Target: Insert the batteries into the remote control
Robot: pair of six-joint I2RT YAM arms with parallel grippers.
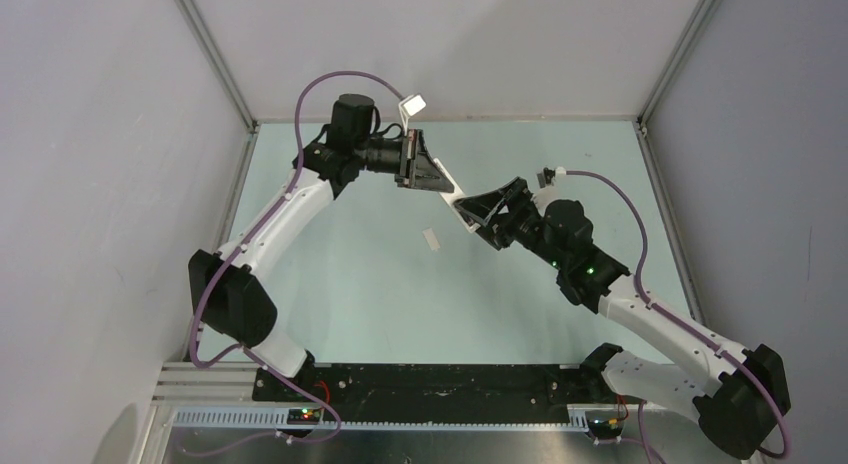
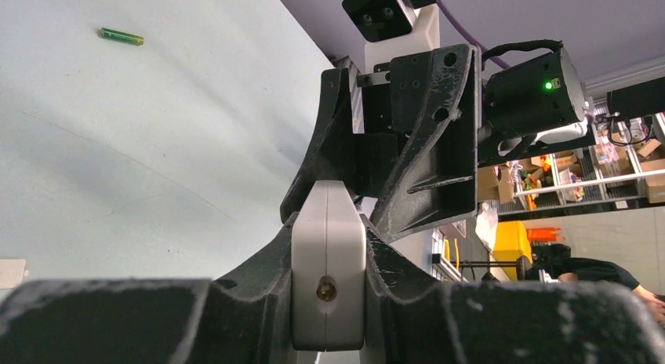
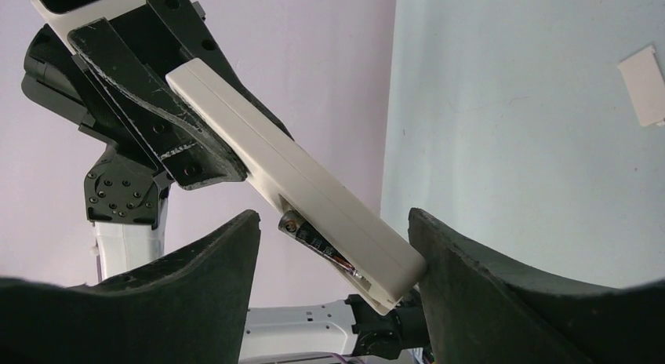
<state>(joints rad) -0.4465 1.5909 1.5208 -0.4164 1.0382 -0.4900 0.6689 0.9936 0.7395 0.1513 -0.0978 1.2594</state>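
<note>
My left gripper (image 1: 428, 176) is shut on one end of the white remote control (image 1: 462, 206) and holds it in the air above the table. In the left wrist view the remote's end face (image 2: 328, 278) sits clamped between the fingers. My right gripper (image 1: 483, 212) is open around the remote's other end (image 3: 290, 176), and the remote's corner touches the right finger (image 3: 439, 262). One dark battery (image 3: 317, 240) sits in the recess on the remote's underside, with one end sticking out a little. The other battery (image 2: 121, 36), green, lies loose on the table.
The small flat white cover piece (image 1: 432, 240) lies on the pale green table below the grippers; it also shows in the right wrist view (image 3: 645, 85). Grey walls close the table on the left, back and right.
</note>
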